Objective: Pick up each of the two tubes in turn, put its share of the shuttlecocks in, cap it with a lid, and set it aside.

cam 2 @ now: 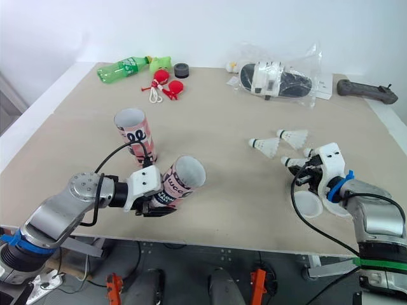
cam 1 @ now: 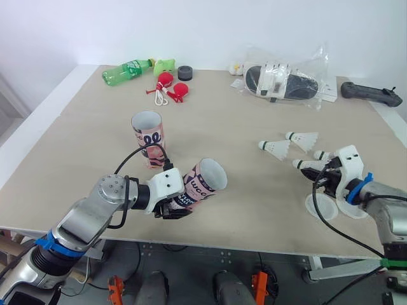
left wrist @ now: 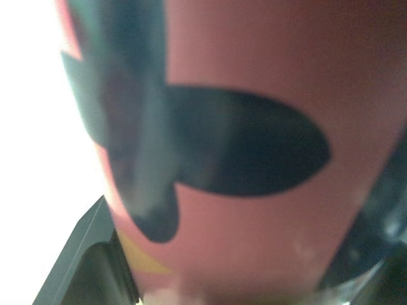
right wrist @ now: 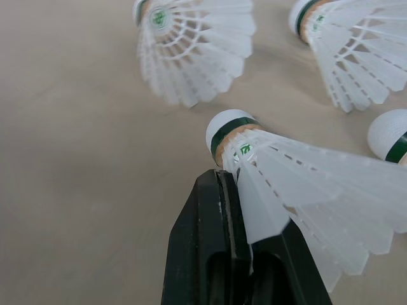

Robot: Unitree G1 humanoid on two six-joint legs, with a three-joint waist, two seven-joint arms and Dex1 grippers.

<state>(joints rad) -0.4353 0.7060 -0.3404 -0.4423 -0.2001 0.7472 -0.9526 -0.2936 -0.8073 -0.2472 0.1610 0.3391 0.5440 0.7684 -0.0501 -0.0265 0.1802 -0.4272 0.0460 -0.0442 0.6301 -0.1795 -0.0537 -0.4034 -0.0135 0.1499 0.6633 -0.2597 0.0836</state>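
My left gripper point(cam 1: 173, 204) is shut on a pink tube point(cam 1: 203, 182) and holds it tilted near the table's front edge, open mouth facing right and up. The tube's printed wall point(left wrist: 254, 95) sits close against the left wrist camera. A second pink tube point(cam 1: 147, 136) stands upright just behind it. My right gripper point(cam 1: 320, 176) is shut on a shuttlecock point(right wrist: 299, 184), pinching its feathers beside the cork, low over the table. Three more shuttlecocks point(cam 1: 276, 148) point(cam 1: 304, 138) point(cam 1: 321, 155) lie just behind it. A translucent lid point(cam 1: 320, 207) lies by the right hand.
Along the back of the table point(cam 1: 241, 210) are a green bottle point(cam 1: 127, 71), a green toy point(cam 1: 164, 65), a black roll point(cam 1: 185, 72), red paddles with a cord point(cam 1: 172, 88), bagged slippers point(cam 1: 283, 79) and a black controller point(cam 1: 371, 94).
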